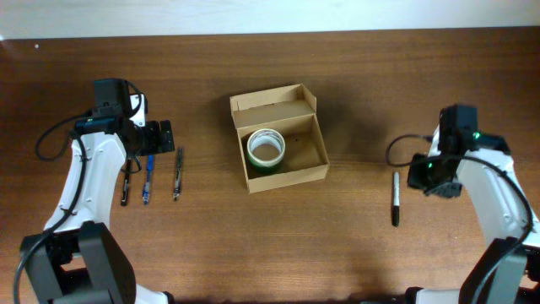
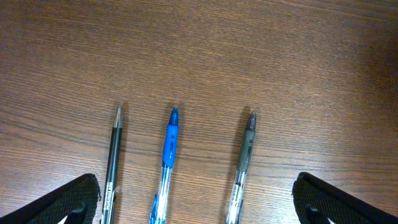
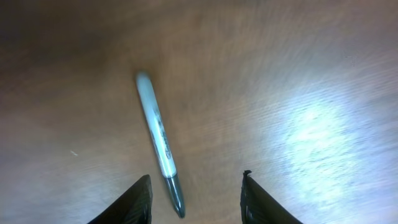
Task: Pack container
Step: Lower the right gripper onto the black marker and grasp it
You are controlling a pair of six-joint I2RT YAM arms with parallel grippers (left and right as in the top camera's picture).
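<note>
The brown cardboard container stands open at the table's middle, its lid flap folded back. A green and white tape roll lies in its left half. My left gripper is open and empty, over the far ends of three pens: black, blue and grey. All three lie between its fingers in the left wrist view. My right gripper is open and empty, just right of a grey marker. The marker lies near the left finger in the right wrist view.
The three pens lie side by side at the left: black, blue, grey. The brown wooden table ends at a pale strip along the far edge.
</note>
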